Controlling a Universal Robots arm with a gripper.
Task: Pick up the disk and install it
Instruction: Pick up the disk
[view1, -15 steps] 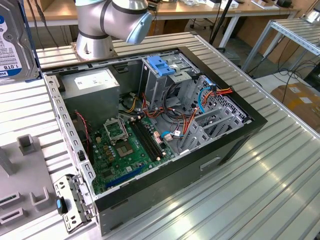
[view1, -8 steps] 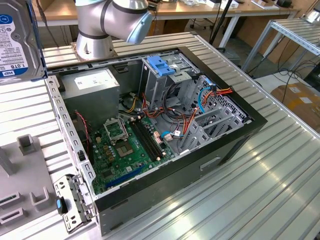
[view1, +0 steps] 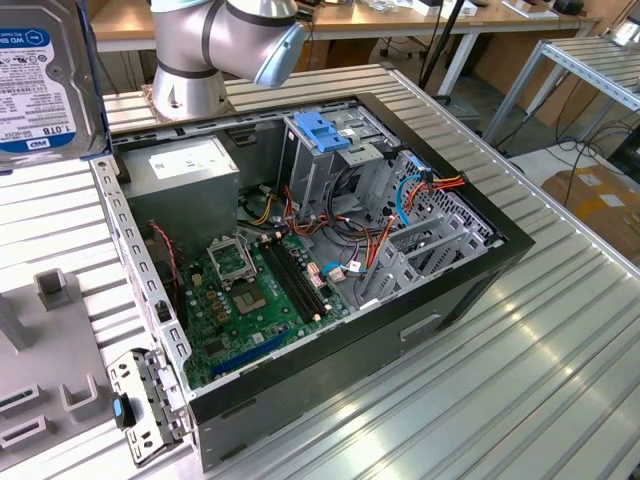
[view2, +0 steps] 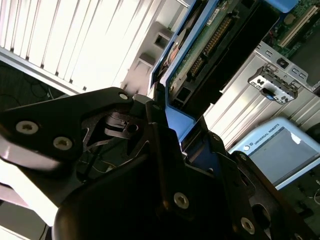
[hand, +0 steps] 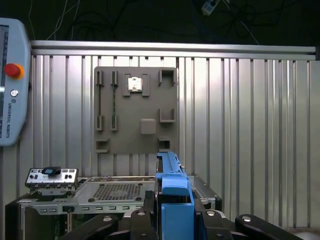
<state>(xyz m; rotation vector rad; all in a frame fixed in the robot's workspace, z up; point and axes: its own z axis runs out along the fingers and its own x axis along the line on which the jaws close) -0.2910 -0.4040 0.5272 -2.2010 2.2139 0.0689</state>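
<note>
The disk, a grey-metal drive with a white label and a blue top band, hangs upright in the air at the exterior view's upper left, above the ribbed table and left of the open computer case. In both wrist views my gripper is shut on it, its black jaws clamped on the blue side rail. The second wrist view shows the disk edge-on with its green circuit board exposed, and the gripper closed around its blue rail.
Inside the case stand a tall metal cage with a light-blue top, a grey power-supply box and a green motherboard with loose cables. A grey fixture plate lies on the table. A teach pendant sits beside it.
</note>
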